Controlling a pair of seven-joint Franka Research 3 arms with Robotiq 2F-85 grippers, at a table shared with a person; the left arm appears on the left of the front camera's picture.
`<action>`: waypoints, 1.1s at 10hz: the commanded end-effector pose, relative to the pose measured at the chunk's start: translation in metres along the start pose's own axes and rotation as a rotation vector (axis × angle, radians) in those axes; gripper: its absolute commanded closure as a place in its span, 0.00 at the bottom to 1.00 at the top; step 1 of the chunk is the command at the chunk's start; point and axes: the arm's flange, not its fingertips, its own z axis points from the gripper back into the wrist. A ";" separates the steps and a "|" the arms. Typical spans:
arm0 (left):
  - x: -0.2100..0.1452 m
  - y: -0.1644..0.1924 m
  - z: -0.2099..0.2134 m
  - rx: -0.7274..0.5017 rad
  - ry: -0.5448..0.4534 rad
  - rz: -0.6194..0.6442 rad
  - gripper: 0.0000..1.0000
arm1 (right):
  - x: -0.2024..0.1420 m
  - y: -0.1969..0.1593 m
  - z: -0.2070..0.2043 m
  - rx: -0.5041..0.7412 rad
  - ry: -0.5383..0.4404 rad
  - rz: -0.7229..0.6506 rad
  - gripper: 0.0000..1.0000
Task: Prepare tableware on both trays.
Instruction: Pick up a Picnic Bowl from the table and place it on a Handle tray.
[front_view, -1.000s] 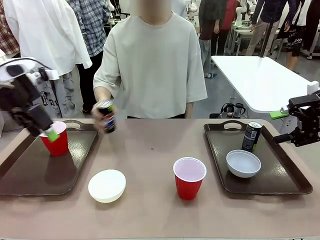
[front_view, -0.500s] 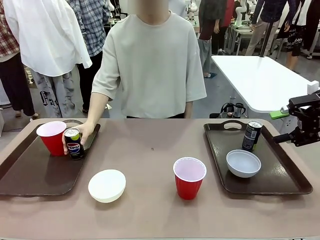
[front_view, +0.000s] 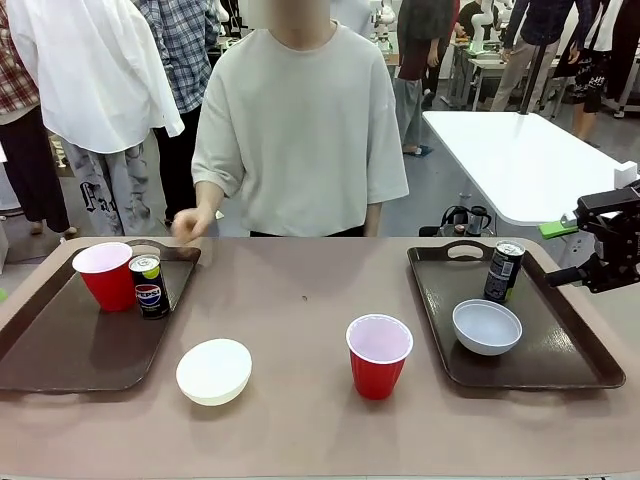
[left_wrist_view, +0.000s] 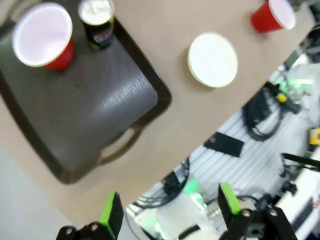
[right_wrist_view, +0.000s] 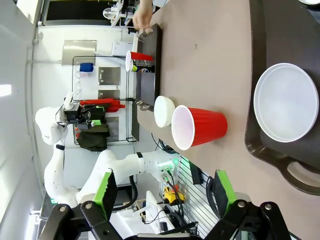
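On the left tray (front_view: 80, 350) stand a red cup (front_view: 105, 275) and a Pepsi can (front_view: 150, 287), side by side at its far end. A cream bowl (front_view: 214, 371) and a second red cup (front_view: 379, 355) rest on the bare table. The right tray (front_view: 560, 365) carries another can (front_view: 503, 271) and a grey-white bowl (front_view: 487, 326). My right gripper (front_view: 560, 253) hovers open beyond that tray's right rim, holding nothing. High beside the left tray (left_wrist_view: 85, 110), my left gripper (left_wrist_view: 170, 210) is open and empty, looking down on cup (left_wrist_view: 42, 35), can (left_wrist_view: 97, 22) and cream bowl (left_wrist_view: 212, 60).
The person stands at the far side, one hand (front_view: 192, 222) raised just behind the table's far edge near the left tray. The right wrist view shows the bowl (right_wrist_view: 289, 102), the lone red cup (right_wrist_view: 197, 127) and the cream bowl (right_wrist_view: 164, 111). Other people stand behind.
The person set the Pepsi can on the left tray beside the red cup and pulled the hand back. My left arm left the front view. The right arm stayed still.
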 end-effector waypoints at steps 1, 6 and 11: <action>0.021 -0.031 -0.034 0.130 -0.039 -0.021 0.00 | -0.002 -0.002 0.003 -0.001 0.009 0.023 0.00; 0.095 -0.094 -0.138 0.205 0.047 -0.019 0.00 | -0.002 -0.002 0.003 -0.001 0.009 0.023 0.00; 0.104 -0.104 -0.134 0.198 0.050 -0.045 0.00 | -0.002 -0.002 0.003 -0.001 0.009 0.023 0.00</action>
